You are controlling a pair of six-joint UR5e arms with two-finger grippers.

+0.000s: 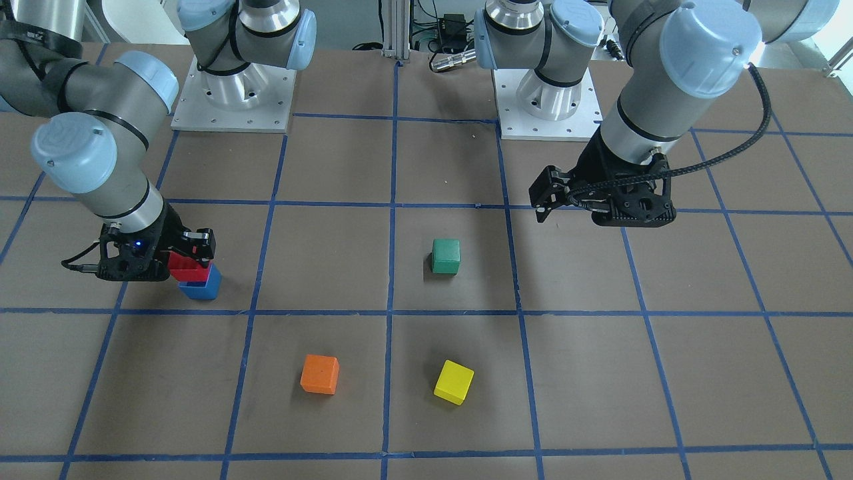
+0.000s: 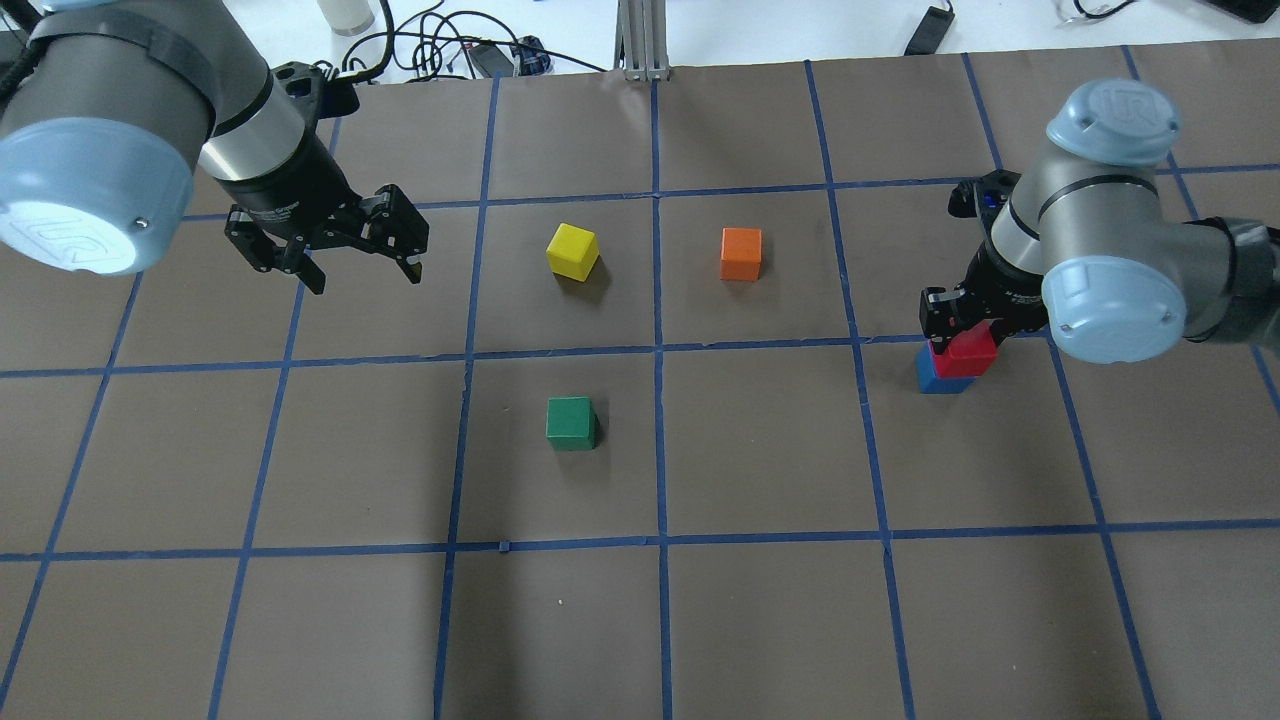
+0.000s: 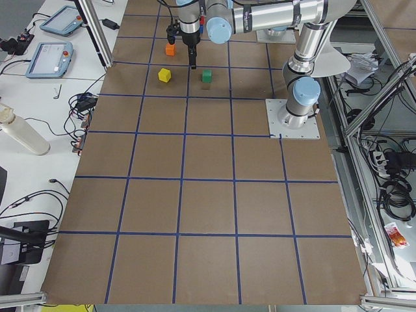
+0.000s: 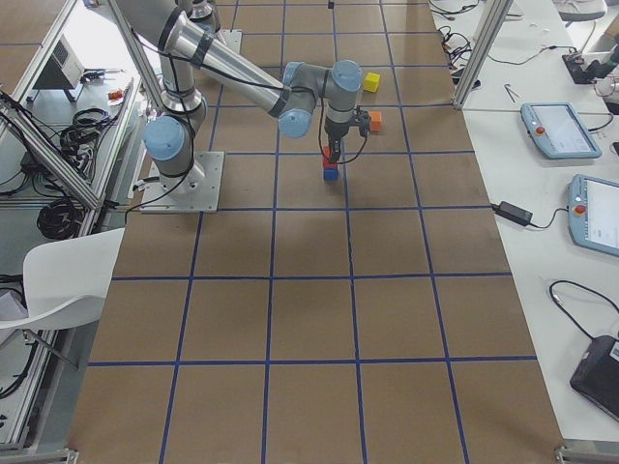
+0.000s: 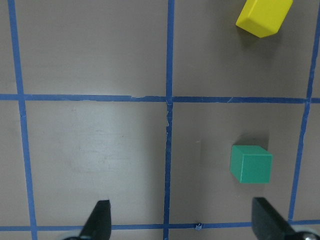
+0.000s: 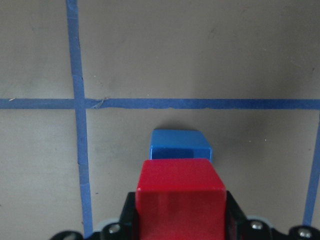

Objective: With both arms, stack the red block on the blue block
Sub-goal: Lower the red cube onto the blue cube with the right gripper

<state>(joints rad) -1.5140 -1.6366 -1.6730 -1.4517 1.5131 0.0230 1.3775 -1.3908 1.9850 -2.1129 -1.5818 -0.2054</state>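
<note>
My right gripper is shut on the red block and holds it directly over the blue block, which stands on the table. The red block is roughly lined up with the blue block. Whether the two touch is not clear. In the right wrist view the red block fills the space between the jaws and the blue block shows just beyond it. My left gripper is open and empty, hovering above bare table far from both blocks.
A green block stands mid-table, with a yellow block and an orange block farther from the robot. The left wrist view shows the green block and the yellow block. Blue tape lines grid the brown table.
</note>
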